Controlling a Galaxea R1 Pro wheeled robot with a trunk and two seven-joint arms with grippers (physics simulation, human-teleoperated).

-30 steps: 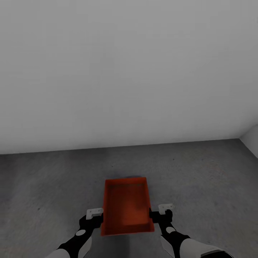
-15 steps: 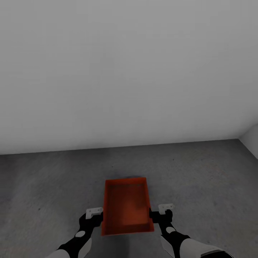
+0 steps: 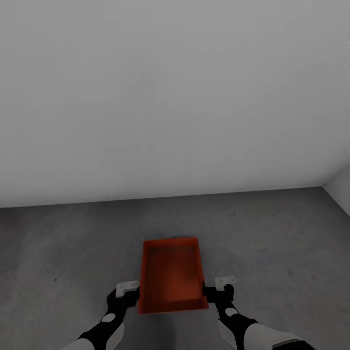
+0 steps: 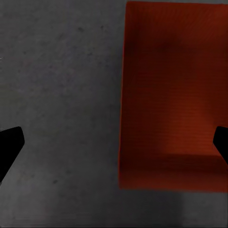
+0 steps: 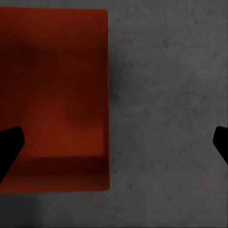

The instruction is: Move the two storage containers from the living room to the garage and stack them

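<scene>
One orange-red storage container [image 3: 171,277] lower centre of frame on dark grey concrete floor [image 3: 282,243], white wall [image 3: 170,97] behind, left gripper [image 3: 127,290] and right gripper [image 3: 219,288] flanking it, fingers spread wide, grasping nothing.

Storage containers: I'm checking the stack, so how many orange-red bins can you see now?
1. One orange-red rectangular storage container sits open side up on the dark grey concrete floor, between the left gripper and right gripper. A second could be nested underneath, hidden.
</scene>
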